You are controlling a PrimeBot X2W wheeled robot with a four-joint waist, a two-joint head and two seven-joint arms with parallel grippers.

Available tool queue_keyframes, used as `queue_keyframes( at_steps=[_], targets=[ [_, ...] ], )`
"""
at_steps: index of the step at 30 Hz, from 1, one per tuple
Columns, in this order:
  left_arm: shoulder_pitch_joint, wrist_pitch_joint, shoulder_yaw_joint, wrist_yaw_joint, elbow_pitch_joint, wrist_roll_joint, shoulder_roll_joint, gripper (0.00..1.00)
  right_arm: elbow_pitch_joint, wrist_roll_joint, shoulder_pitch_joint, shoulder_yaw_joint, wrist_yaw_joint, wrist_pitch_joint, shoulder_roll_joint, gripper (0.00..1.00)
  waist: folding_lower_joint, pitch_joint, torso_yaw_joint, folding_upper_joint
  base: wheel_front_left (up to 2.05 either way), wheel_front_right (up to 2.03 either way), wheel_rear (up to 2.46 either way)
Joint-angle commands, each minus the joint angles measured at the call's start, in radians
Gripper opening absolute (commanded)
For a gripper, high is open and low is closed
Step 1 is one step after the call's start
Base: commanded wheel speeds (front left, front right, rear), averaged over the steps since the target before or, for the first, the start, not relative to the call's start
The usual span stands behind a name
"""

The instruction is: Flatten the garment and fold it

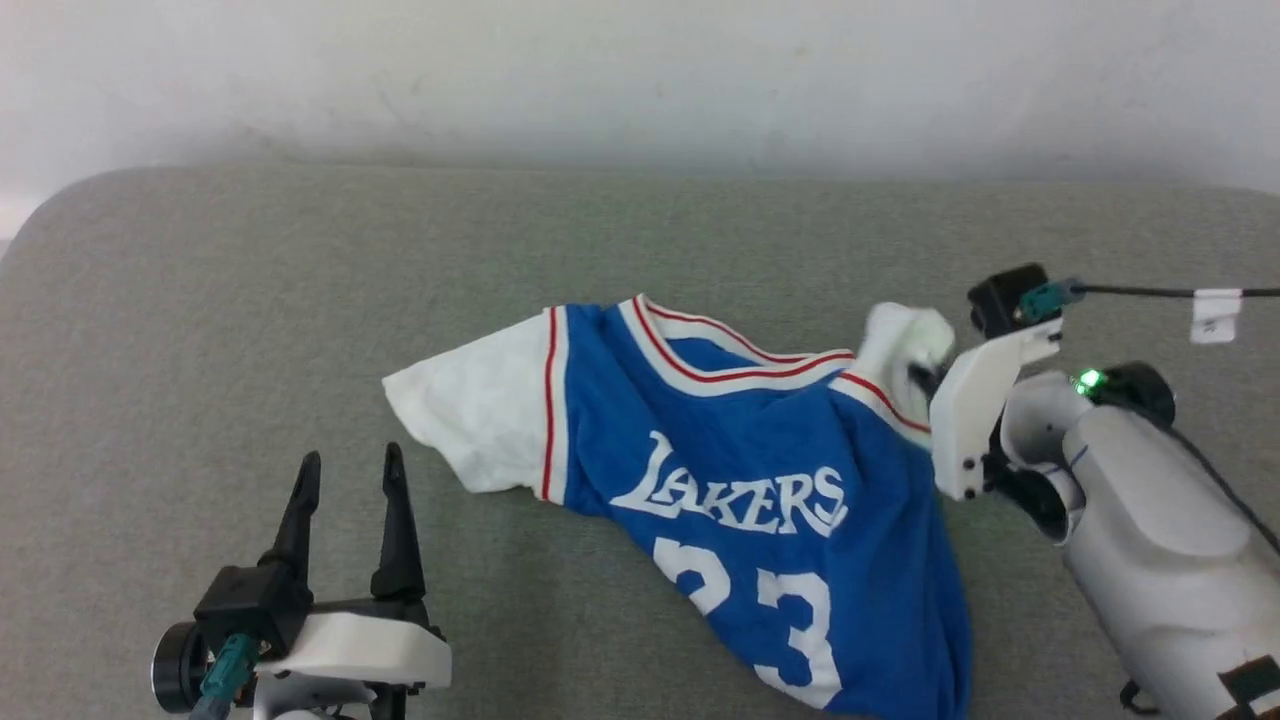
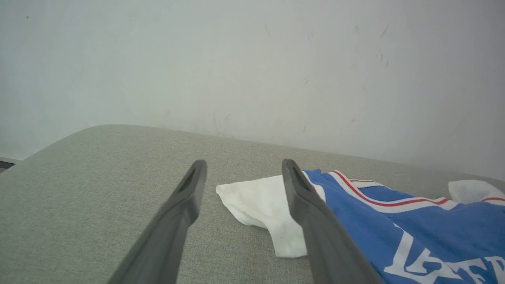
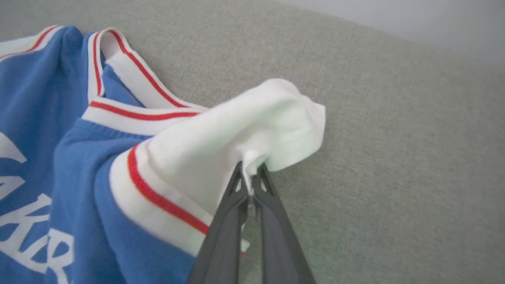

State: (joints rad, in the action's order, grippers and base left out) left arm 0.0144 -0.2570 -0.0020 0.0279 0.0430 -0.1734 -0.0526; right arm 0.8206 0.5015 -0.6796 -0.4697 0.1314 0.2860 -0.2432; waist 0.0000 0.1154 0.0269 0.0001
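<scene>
— Dark matte plastic, long and tapering to thin tips: the two fingers of the right end effector [image 3: 249,169] are pressed together, and a small pleat of white cloth is pinched between them.
— Which cloth is it?
— It is the right-hand sleeve [image 3: 252,122] of the garment [image 1: 760,450]. It is a soft white knit, bunched into a rounded lump and raised a little above the counter [image 1: 200,300]. Where this sleeve joins the blue body there is a white band with one red stripe.
— And the other end effector?
— The left end effector [image 1: 350,462] is open, its fingers well apart and holding nothing. They point toward the left-hand sleeve [image 1: 480,410] but stay apart from it. They do not touch the counter.
— How does the garment lie?
— It lies near the middle of the counter, front side up and not flat. The blue fabric is smooth and falls in loose folds, and its lower part runs out of the head view at the bottom edge. The left-hand sleeve is spread out with soft wrinkles. The collar [image 1: 720,365] is a curved white band with red stripes. The white lettering [image 1: 735,490] reads "LAKERS", with the number 23 [image 1: 770,610] below it.
— And around it?
— The counter is covered with a coarse woven grey-green cloth and has a rounded corner. Behind it stands a pale matte wall [image 1: 640,70] with faint scuffs.
</scene>
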Motion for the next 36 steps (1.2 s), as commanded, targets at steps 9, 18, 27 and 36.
queue_keyframes(
  at_steps=[9,18,27,36],
  targets=[
    [0.034,-0.005,0.023,-0.012,0.026,0.0,0.002,1.0,-0.23,-0.097,0.171,0.146,-0.001,-0.081,-0.112,0.0,0.0,-0.065,-0.11,-0.0001,0.0,0.0,0.0],
    [0.052,-0.005,0.037,-0.031,0.048,-0.009,-0.002,1.0,-0.505,-0.234,0.674,0.517,-0.001,0.053,-0.025,0.0,0.0,-0.076,-0.14,-0.0001,0.0,0.0,0.0],
    [0.04,-0.005,0.036,-0.032,0.094,-0.008,-0.007,1.0,-0.722,-0.314,0.808,0.643,-0.001,0.002,0.117,1.0,0.0,-0.084,-0.14,-0.0001,0.0,0.0,0.0],
    [-0.104,0.053,0.0,-0.085,0.118,-0.026,-0.041,1.0,-0.898,-0.363,0.772,0.637,-0.001,-0.201,0.171,1.0,0.0,-0.044,-0.142,-0.0001,0.0,0.0,0.0]
  ],
)
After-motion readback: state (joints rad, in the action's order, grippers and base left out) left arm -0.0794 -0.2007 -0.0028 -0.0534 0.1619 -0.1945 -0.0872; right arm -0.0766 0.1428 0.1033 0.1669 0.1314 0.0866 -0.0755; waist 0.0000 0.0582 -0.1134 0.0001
